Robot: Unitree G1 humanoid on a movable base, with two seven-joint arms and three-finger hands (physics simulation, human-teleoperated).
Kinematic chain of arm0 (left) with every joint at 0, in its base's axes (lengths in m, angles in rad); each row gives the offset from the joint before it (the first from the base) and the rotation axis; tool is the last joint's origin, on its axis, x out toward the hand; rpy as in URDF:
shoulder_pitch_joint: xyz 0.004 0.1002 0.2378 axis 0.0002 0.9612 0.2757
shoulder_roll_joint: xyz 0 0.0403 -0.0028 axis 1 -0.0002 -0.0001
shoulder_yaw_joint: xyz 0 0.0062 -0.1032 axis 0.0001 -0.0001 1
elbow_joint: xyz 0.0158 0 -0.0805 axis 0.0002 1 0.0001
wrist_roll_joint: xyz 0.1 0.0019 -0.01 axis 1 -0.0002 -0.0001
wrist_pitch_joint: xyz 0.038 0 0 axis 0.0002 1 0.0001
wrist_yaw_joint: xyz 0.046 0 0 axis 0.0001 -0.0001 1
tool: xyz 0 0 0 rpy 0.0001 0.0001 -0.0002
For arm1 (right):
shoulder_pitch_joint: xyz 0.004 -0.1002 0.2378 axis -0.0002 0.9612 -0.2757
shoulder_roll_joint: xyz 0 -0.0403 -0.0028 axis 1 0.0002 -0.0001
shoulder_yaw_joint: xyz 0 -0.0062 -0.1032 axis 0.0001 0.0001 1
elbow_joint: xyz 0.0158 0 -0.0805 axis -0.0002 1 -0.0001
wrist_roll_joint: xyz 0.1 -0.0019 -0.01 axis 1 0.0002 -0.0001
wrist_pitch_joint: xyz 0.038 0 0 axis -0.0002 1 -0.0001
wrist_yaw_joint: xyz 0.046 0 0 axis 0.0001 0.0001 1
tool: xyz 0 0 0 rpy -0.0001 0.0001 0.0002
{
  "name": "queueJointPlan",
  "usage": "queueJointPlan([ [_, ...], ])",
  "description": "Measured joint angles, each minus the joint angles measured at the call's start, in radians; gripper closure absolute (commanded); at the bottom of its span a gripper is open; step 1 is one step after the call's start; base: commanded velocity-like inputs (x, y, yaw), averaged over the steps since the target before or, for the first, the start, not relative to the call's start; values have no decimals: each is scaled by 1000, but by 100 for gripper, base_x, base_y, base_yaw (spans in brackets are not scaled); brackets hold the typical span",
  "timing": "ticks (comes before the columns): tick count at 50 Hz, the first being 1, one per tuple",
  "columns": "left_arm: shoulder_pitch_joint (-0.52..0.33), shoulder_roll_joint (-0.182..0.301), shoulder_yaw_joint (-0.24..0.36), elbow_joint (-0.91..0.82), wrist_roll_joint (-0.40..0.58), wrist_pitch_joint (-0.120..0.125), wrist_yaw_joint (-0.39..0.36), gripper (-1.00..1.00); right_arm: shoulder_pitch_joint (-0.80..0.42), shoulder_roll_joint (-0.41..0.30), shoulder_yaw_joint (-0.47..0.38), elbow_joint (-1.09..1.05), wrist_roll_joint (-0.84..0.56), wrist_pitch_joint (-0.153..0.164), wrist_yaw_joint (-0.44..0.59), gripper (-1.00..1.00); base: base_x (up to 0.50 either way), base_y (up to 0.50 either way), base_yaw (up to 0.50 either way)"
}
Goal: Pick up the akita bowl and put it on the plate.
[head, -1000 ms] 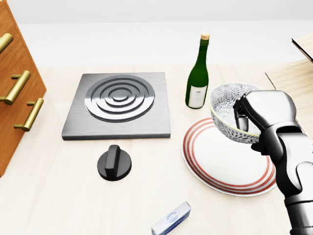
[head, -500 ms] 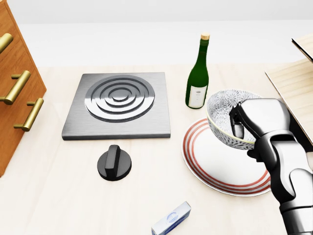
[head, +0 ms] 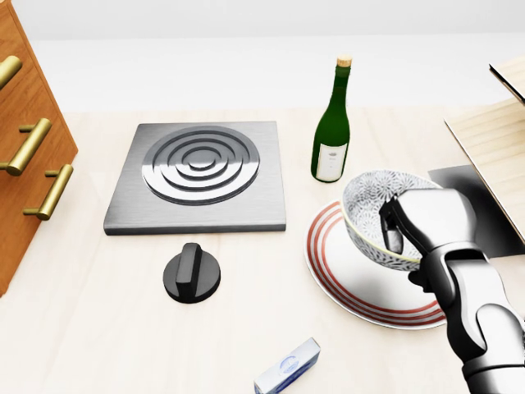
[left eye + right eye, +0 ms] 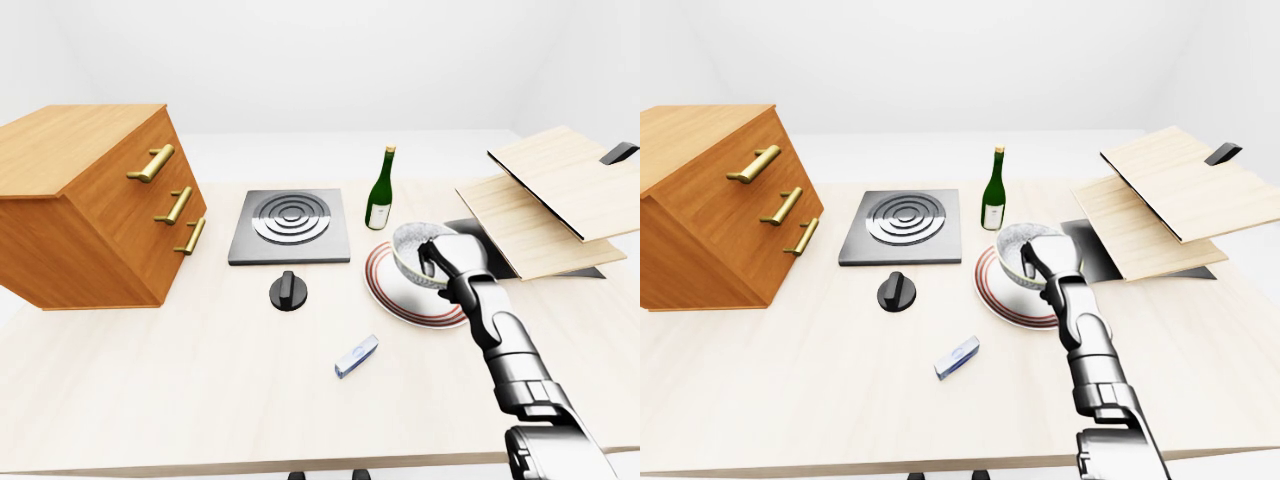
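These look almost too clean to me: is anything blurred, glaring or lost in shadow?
Head view: even, soft light; the white patterned bowl held by the silver right hand is crisp, without motion blur; the grey metal burner plate shows only gentle sheen. Left-eye view: wider angle, equally sharp, the brown wooden drawer cabinet casts hardly any shadow.

Tilted akita bowl (image 3: 373,215) over red-ringed plate (image 3: 344,275)
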Motion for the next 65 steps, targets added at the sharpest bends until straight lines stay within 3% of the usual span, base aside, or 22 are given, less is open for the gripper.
queueJointPlan([
  [50, -2, -3, -2, 3, 11, 0, 0, -100, 26, 15, 21, 83, 0, 0, -91, 95, 0, 0, 0],
  [51, -2, -3, -2, 3, 11, 0, 0, -100, 26, 15, 21, 84, 0, 0, -92, -100, 0, 0, 0],
  [65, -2, -4, -1, 6, 12, 0, 0, -100, 10, 14, 17, 82, 8, 0, -122, -100, 0, 0, 0],
])
